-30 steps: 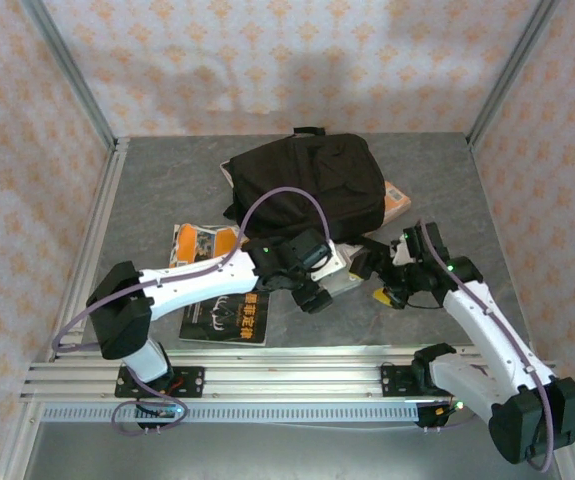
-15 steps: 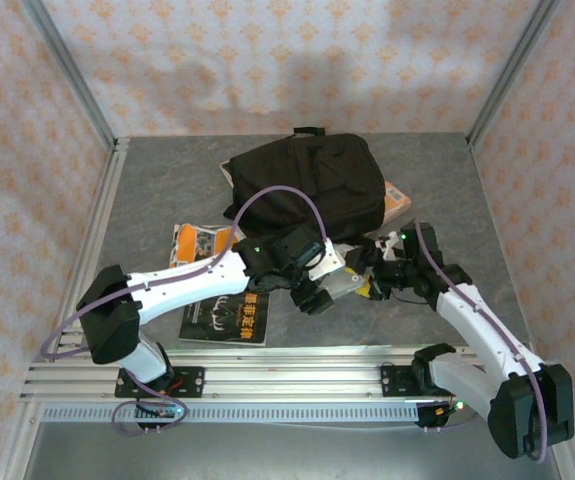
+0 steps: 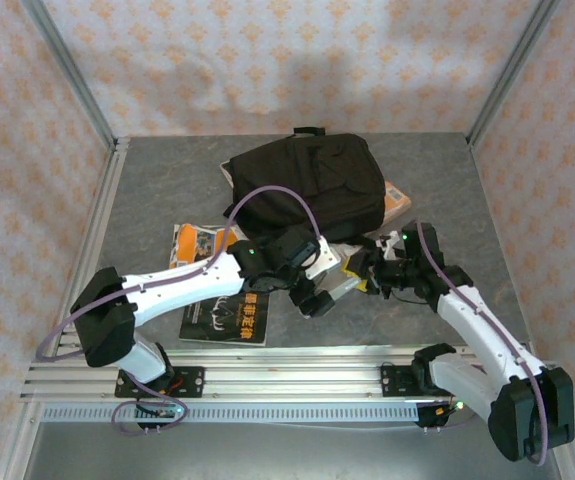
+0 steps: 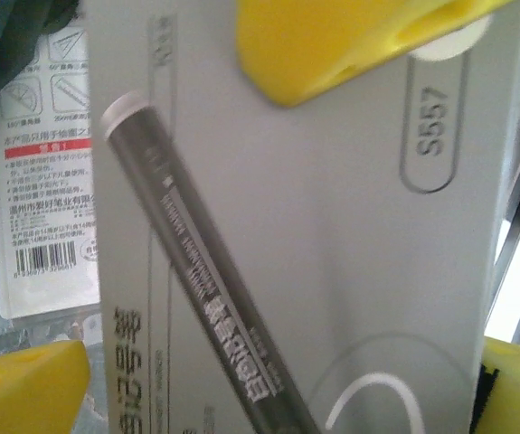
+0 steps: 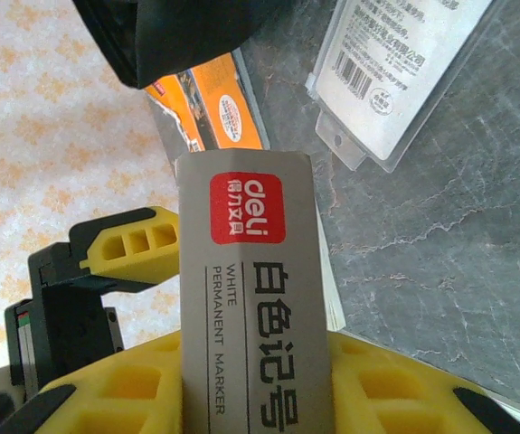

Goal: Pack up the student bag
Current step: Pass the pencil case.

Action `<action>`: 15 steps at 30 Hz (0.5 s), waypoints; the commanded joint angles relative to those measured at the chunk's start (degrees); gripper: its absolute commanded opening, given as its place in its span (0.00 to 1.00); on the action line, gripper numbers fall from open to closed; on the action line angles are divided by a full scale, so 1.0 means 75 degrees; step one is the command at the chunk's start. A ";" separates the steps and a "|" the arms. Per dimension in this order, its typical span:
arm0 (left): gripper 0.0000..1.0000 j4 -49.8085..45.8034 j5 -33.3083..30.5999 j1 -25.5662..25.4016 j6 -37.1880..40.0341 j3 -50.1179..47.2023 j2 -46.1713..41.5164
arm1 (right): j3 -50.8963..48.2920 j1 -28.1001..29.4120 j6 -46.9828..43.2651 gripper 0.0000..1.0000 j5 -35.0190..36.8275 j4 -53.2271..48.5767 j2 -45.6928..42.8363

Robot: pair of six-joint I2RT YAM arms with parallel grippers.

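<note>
- Table [image 3: 157, 190], near side: black book [image 3: 225, 318] flat, lower centre-left.
- Right gripper [image 5: 258, 389] clamped on grey box [image 5: 250, 298] printed "WHITE PERMANENT MARKER", mid-frame.
- Left gripper [image 4: 287, 371]: jaws spread wide, flanking the same box.
- Clear packet [image 5: 395, 72] flat on table beyond the box.
- Orange book [image 3: 199, 243] left of the grippers.
- Bag [image 3: 312, 185], black, lies upper centre at table's far side, carry loop [image 3: 308, 131] toward back wall; second orange book [image 3: 397, 198] sticks out under its right edge.

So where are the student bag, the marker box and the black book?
student bag [image 3: 312, 185]: top external view, middle of its front.
marker box [image 5: 250, 307]: right wrist view, printed face.
black book [image 3: 222, 322]: top external view, cover.
</note>
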 commanded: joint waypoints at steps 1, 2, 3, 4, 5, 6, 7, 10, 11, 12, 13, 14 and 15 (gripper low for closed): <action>1.00 0.0470 0.0008 0.0297 -0.0791 -0.0212 -0.0320 | -0.0054 -0.0013 -0.0142 0.28 0.0354 -0.0155 -0.0225; 1.00 0.0532 0.0025 0.0379 -0.0987 -0.0244 -0.0398 | -0.0043 -0.0018 -0.0147 0.27 0.0491 -0.0206 -0.0258; 1.00 0.0589 0.0077 0.0461 -0.1185 -0.0258 -0.0501 | -0.0022 -0.0047 -0.0161 0.27 0.0641 -0.0272 -0.0301; 1.00 0.0643 0.0131 0.0551 -0.1372 -0.0267 -0.0602 | 0.0016 -0.0070 -0.0192 0.27 0.0780 -0.0358 -0.0346; 1.00 0.0668 0.0191 0.0676 -0.1642 -0.0265 -0.0723 | 0.0056 -0.0111 -0.0210 0.27 0.0946 -0.0438 -0.0397; 1.00 0.0656 0.0234 0.0845 -0.2000 -0.0234 -0.0806 | 0.0095 -0.0144 -0.0210 0.27 0.1082 -0.0472 -0.0453; 1.00 0.0579 0.0278 0.1030 -0.2364 -0.0188 -0.0859 | 0.0137 -0.0166 -0.0178 0.27 0.1174 -0.0461 -0.0511; 1.00 0.0251 0.0433 0.1654 -0.3983 0.0029 -0.0894 | 0.0359 -0.0187 0.0088 0.27 0.1539 -0.0272 -0.0731; 1.00 -0.0036 0.0376 0.1816 -0.4487 0.0186 -0.0849 | 0.0416 -0.0184 0.0259 0.27 0.1616 -0.0046 -0.0814; 1.00 -0.0242 0.0397 0.1946 -0.4914 0.0337 -0.0822 | 0.0485 -0.0193 0.0427 0.27 0.1701 0.0142 -0.0889; 1.00 -0.0295 0.0474 0.2039 -0.5222 0.0396 -0.0827 | 0.0571 -0.0188 0.0550 0.27 0.1771 0.0290 -0.0943; 1.00 -0.0272 0.0615 0.2140 -0.5695 0.0420 -0.0817 | 0.0650 -0.0187 0.0681 0.27 0.1848 0.0471 -0.0995; 1.00 -0.0167 0.0831 0.2258 -0.6149 0.0443 -0.0793 | 0.0737 -0.0189 0.0809 0.26 0.1926 0.0654 -0.1044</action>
